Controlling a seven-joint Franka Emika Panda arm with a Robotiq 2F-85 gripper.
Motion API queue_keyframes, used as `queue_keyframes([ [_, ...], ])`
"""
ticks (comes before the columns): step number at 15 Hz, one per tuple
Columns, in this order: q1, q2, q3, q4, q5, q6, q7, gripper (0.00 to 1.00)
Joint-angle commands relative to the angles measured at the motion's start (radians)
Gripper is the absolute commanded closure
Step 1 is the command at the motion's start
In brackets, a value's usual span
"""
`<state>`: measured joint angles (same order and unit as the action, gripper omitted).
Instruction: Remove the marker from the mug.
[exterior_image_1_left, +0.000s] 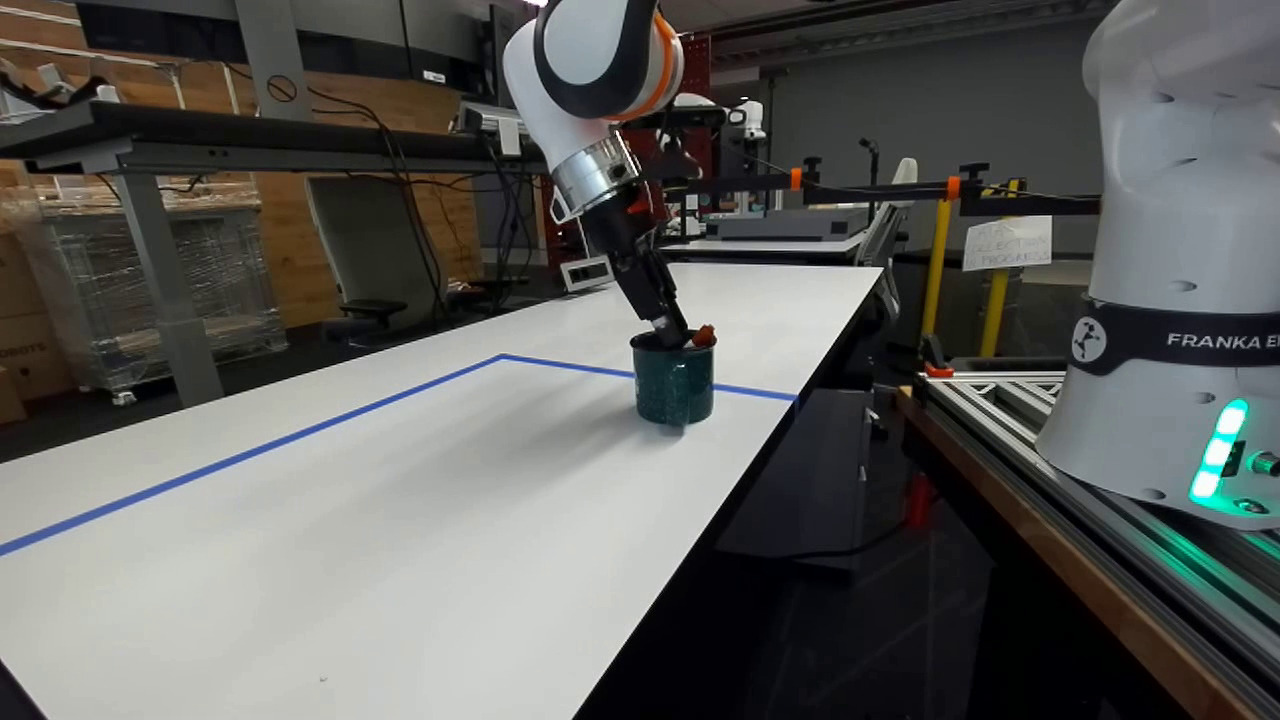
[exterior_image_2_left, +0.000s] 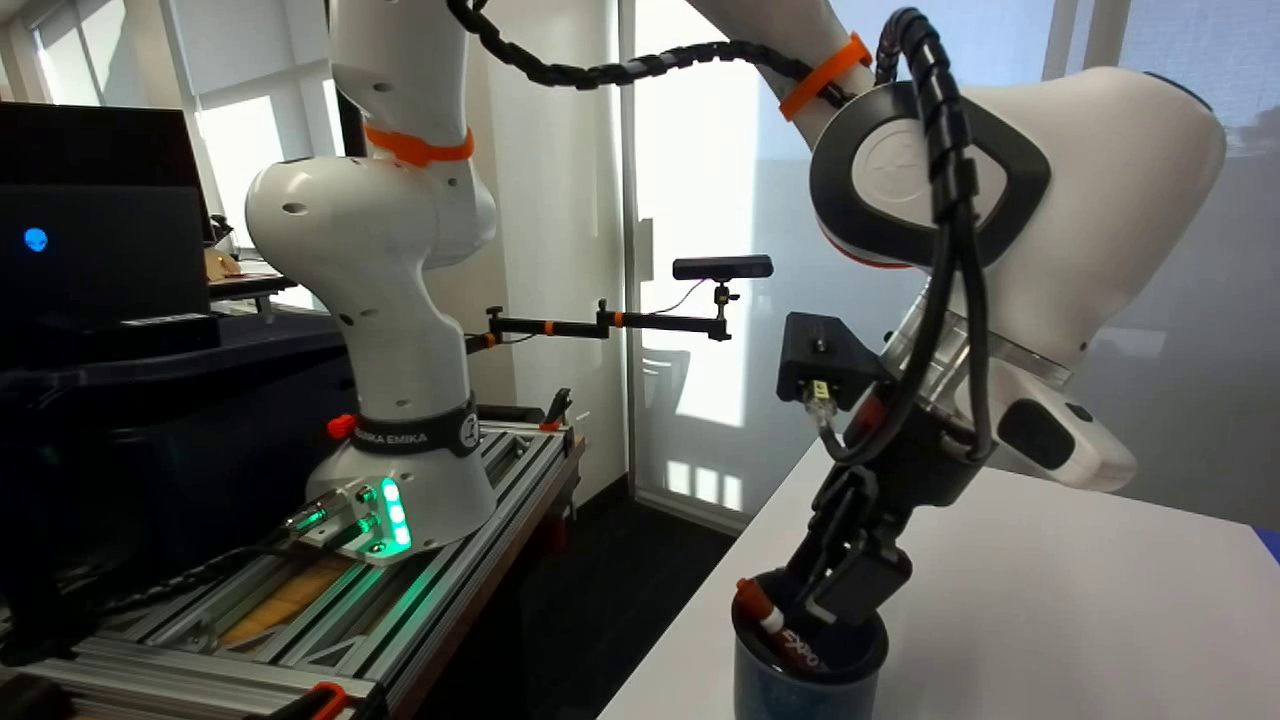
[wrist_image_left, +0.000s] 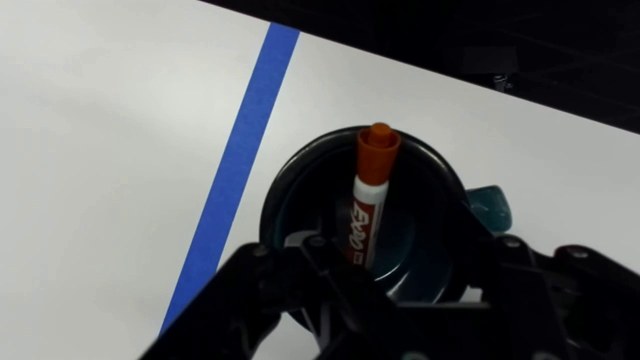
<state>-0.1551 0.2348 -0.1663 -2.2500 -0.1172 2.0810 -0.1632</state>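
Note:
The dark teal mug (exterior_image_1_left: 655, 390) stands upright on the white table in both exterior views (exterior_image_2_left: 800, 695). Its dark rim (wrist_image_left: 450, 175) and handle show in the wrist view. The red marker (wrist_image_left: 370, 195) leans inside the mug, its orange-red cap end at the rim and its lower end hidden. It also shows in both exterior views (exterior_image_1_left: 704, 336) (exterior_image_2_left: 785, 635). My gripper (exterior_image_1_left: 672, 335) is tilted, its fingertips at or just inside the mug's mouth. In the wrist view the fingers (wrist_image_left: 385, 232) are apart, with the marker visible in the gap, nearer the left finger. I cannot tell whether a finger touches it.
Blue tape (exterior_image_1_left: 300, 432) marks the white table (exterior_image_1_left: 400, 560), passing close by the mug. The table's edge (exterior_image_1_left: 700, 528) drops off near the mug on the robot base's side. The robot base (exterior_image_2_left: 400, 470) stands on a metal frame beyond that gap.

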Motion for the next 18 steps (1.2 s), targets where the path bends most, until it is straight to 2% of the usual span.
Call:
queue_keyframes([
  [1,-0.013,0.015,0.005,0.013,0.012,0.001,0.009,0.45],
  [9,-0.020,0.037,0.006,0.013,0.011,0.002,0.012,0.55],
  [16,-0.020,0.061,0.006,0.014,0.005,0.009,0.018,0.58],
  [17,-0.020,0.065,0.005,0.014,0.005,0.011,0.019,0.65],
  [18,-0.020,0.069,0.005,0.016,0.004,0.015,0.020,0.79],
])
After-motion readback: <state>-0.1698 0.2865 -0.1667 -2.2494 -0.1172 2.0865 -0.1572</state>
